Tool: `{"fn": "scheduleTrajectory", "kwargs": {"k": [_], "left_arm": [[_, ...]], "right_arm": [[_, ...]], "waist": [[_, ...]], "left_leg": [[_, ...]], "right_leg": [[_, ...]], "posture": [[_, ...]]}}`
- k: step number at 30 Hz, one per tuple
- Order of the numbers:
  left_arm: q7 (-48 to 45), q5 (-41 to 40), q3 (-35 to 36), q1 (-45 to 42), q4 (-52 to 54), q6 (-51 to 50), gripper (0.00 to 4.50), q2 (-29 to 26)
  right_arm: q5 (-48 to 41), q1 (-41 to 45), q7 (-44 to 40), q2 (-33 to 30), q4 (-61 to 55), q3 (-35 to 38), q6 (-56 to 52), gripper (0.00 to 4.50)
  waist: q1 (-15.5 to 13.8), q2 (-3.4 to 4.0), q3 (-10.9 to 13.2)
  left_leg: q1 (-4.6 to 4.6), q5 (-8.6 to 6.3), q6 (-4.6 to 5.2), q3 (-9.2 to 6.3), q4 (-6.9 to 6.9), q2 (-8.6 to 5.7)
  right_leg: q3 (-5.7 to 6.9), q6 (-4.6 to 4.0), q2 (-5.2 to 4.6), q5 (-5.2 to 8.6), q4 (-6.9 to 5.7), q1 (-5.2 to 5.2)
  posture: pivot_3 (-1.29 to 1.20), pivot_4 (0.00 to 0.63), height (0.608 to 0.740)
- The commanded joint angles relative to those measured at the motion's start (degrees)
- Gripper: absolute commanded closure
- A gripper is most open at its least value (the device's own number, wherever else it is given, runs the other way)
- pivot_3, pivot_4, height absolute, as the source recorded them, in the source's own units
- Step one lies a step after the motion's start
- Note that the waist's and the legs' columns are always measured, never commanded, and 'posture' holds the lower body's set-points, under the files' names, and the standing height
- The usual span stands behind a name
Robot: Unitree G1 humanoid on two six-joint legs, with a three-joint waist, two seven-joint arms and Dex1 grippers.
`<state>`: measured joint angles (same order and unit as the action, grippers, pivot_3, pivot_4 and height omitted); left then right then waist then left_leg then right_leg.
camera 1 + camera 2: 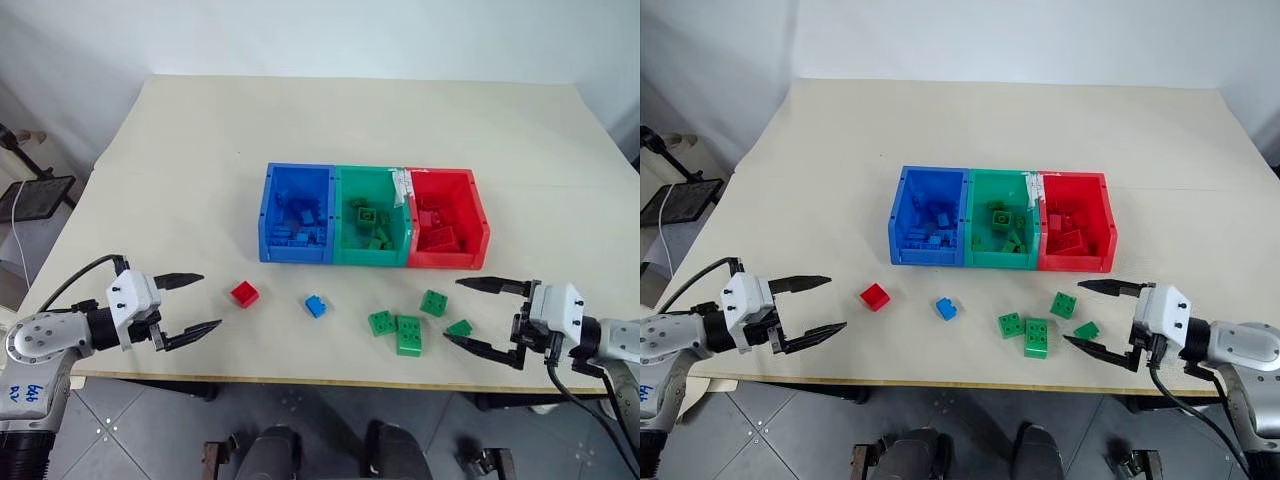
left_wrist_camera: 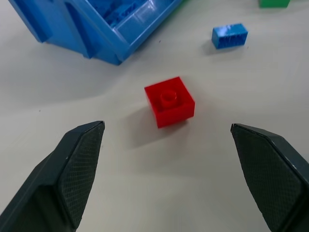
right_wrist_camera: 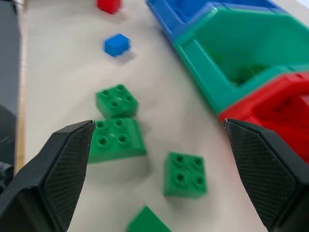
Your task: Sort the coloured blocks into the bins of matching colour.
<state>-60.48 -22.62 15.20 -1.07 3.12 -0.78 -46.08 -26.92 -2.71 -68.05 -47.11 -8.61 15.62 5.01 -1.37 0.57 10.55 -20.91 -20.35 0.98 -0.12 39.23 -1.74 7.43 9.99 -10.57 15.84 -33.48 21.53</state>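
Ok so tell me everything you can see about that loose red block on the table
The red block is a small square toy brick of shiny plastic with its hollow underside and round centre tube showing on top. It sits flat and upside down on the pale table, hollow side up, in front of the blue bin and apart from it. A small blue block lies further along the table, not touching it. The left gripper is open and faces it; nothing touches the block but the table.

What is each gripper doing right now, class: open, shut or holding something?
Left gripper: open, holding nothing, pointed at the red block.
Right gripper: open, holding nothing, beside the green blocks.
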Motion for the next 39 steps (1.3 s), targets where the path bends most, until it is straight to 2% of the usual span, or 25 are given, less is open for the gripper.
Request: {"fn": "scheduleTrajectory", "kwargs": {"k": [1,5,10,15,18,21,26,30,37,39], "left_arm": [[1.42,-1.05,-0.95,-1.57,4.11,-1.41,0.05,1.00],[1.54,-1.49,-4.61,-2.19,8.15,-4.05,0.05,2.49],[0.29,-3.90,-12.48,-5.04,13.80,-9.95,0.05,5.73],[0.98,-2.17,-19.61,-9.20,17.76,-10.23,0.05,10.33],[-0.68,0.67,-24.00,-11.34,18.71,-8.93,0.05,10.46],[1.01,0.22,-24.28,-12.82,18.27,-11.03,0.05,11.32],[-0.31,-1.33,-23.20,-12.44,18.09,-11.29,0.05,10.73],[-1.66,-1.94,-20.37,-10.17,16.74,-10.09,0.05,8.64],[-0.81,-2.12,-15.78,-6.10,16.62,-9.78,0.05,6.53],[-0.55,-1.96,-15.33,-5.16,17.39,-9.78,0.00,6.47]], "right_arm": [[-0.59,-1.46,1.99,0.70,-2.44,2.44,0.20,0.00],[-0.63,-6.17,5.28,1.37,-6.06,5.32,-1.01,0.00],[-0.31,-14.48,11.08,3.85,-8.73,14.66,-1.46,0.00],[-0.37,-24.47,11.10,5.54,-8.47,21.63,-1.94,0.00],[0.31,-29.40,10.87,6.35,-7.87,23.98,-2.38,0.00],[-0.68,-29.14,12.59,5.83,-10.74,22.83,-5.63,0.00],[-0.61,-26.92,16.13,1.59,-19.32,16.05,-18.91,0.00],[0.21,-18.21,19.63,-0.92,-21.56,6.77,-28.01,0.00],[5.27,-13.14,21.67,0.79,-15.72,-0.85,-28.84,0.00],[6.14,-12.06,22.00,1.49,-13.73,-1.79,-28.31,0.40]], "waist": [[-0.18,0.00,0.00],[-0.17,0.00,0.00],[-0.52,0.02,-0.02],[-0.44,0.01,-0.02],[-0.39,0.03,-0.03],[0.10,0.03,-0.03],[0.03,0.06,-0.04],[-0.07,0.06,-0.04],[-0.90,0.05,-0.04],[-0.82,0.05,-0.04]], "left_leg": [[0.00,0.00,0.00,-0.01,0.01,0.00],[0.00,0.00,0.00,-0.02,0.02,-0.01],[-0.01,0.00,0.00,-0.01,0.02,-0.02],[0.03,0.00,0.00,0.07,0.02,-0.02],[0.06,0.00,0.00,0.14,0.01,-0.03],[0.30,-0.01,0.02,0.39,-0.08,-0.01],[0.59,-0.08,0.03,0.49,-0.17,0.23],[0.60,-0.16,0.07,0.43,-0.08,0.26],[0.53,-0.26,0.14,0.48,-0.03,0.18],[0.53,-0.27,0.15,0.54,-0.03,0.18]], "right_leg": [[0.00,0.00,0.00,0.00,0.00,0.00],[-0.01,0.00,0.00,0.00,-0.03,-0.01],[-0.03,0.00,-0.01,0.00,-0.02,-0.01],[-0.11,0.00,0.02,0.00,-0.01,-0.02],[-0.18,0.00,0.02,0.00,0.00,-0.03],[-0.43,0.00,0.04,0.00,0.01,-0.09],[-0.84,-0.03,0.18,0.02,0.01,-0.09],[-0.91,-0.03,0.20,0.02,0.01,-0.06],[-0.87,-0.03,0.18,0.02,0.03,-0.05],[-0.87,-0.03,0.18,0.02,0.05,-0.05]], "posture": [[0.00,0.150,0.740],[0.00,0.150,0.740],[0.00,0.150,0.740],[0.00,0.150,0.740],[0.00,0.150,0.740],[0.00,0.150,0.740],[0.00,0.150,0.740],[0.00,0.150,0.740],[0.00,0.150,0.740],[0.00,0.150,0.740]]}}
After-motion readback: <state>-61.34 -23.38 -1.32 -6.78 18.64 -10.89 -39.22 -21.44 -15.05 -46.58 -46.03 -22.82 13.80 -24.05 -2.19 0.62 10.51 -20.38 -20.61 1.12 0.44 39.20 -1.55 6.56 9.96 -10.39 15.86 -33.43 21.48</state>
